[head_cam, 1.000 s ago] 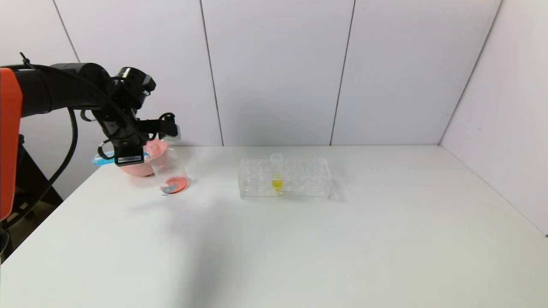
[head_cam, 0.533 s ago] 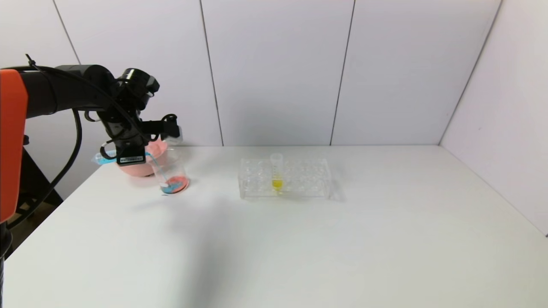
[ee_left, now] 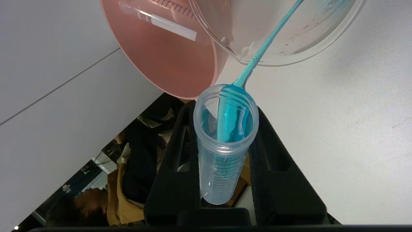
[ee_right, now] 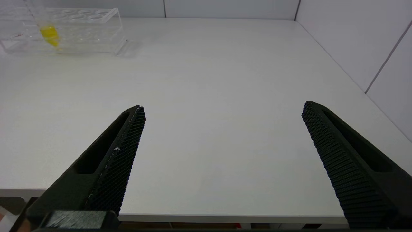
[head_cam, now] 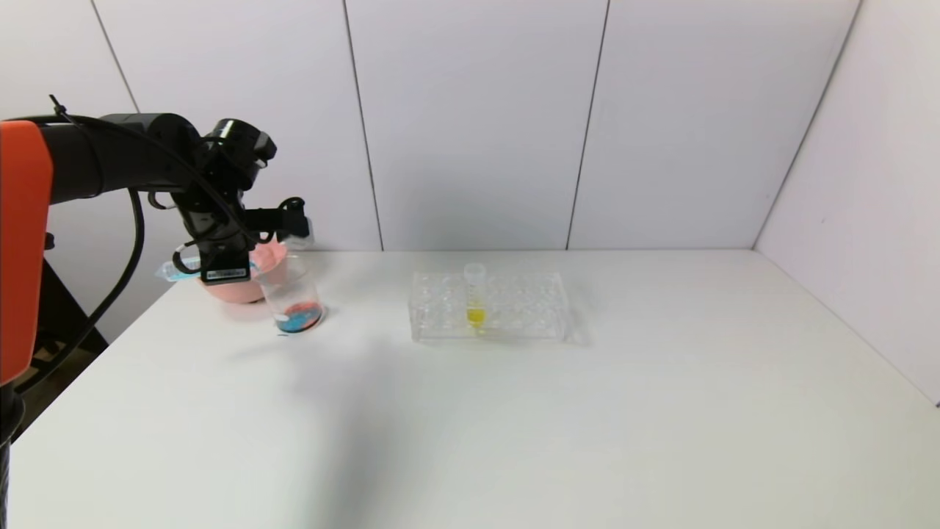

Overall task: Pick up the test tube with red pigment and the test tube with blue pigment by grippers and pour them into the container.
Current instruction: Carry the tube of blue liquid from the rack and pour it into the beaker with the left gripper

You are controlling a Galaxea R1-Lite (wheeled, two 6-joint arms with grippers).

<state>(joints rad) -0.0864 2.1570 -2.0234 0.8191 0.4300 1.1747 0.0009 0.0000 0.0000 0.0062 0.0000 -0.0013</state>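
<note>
Our left gripper (ee_left: 225, 141) is clamped on the test tube with blue pigment (ee_left: 223, 151), pouring into the container (head_cam: 294, 297). We should tilt steadily, lip above the rim. Our right gripper (ee_right: 222, 141) idles, fingers apart.

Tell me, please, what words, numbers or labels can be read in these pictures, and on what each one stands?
None can be read.
White label on the left gripper: print too small.
Blue tube: graduation lines, no legible numbers.
Tube in the pink bowl: graduation lines and a blank white patch.
Beaker: faint marks, unreadable.
</note>
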